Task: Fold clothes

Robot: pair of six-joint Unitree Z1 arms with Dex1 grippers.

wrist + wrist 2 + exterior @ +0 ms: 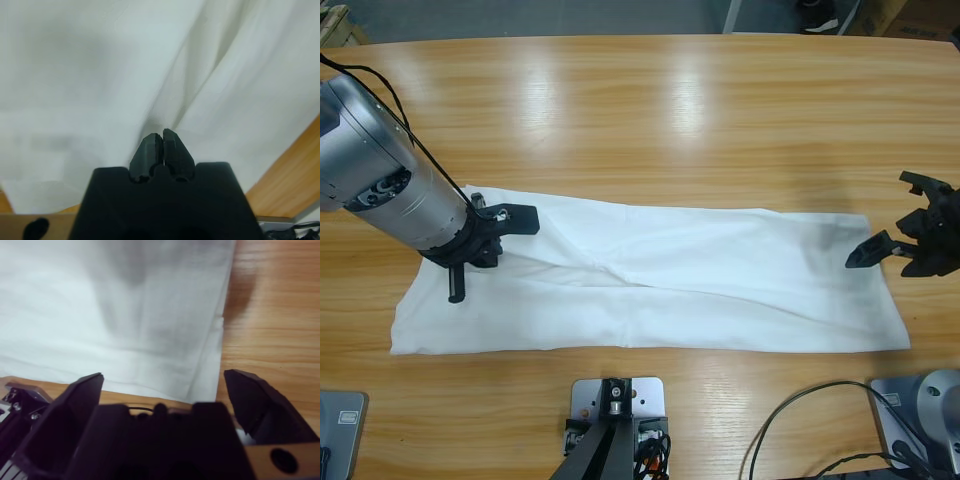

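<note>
A white shirt [650, 280], folded into a long band, lies flat across the near half of the wooden table [650, 110], running left to right, with diagonal creases through its middle. The left gripper [480, 235] sits over the shirt's left end, about midway between the far and near edges of the cloth; its arm comes in from the upper left of the high view. In the left wrist view the two black jaws are pressed together at the tips of the left gripper [162, 137], and folds of the white shirt [100, 75] converge toward that point; whether fabric is actually caught between the tips cannot be told, since the tips hide the contact. The right gripper [905, 235] stands at the shirt's right end, just beside the cloth edge, jaws spread wide. In the right wrist view the right gripper [162, 385] shows both jaws well apart with nothing between them, the shirt [100, 315] edge and its corner lying ahead and bare table [275, 315] to the right of it. A grey shadow falls on the cloth there. Sleeves, collar and any lettering are not visible; the garment shows only as plain white fabric. The right arm is cut off by the right edge of the high view.
</note>
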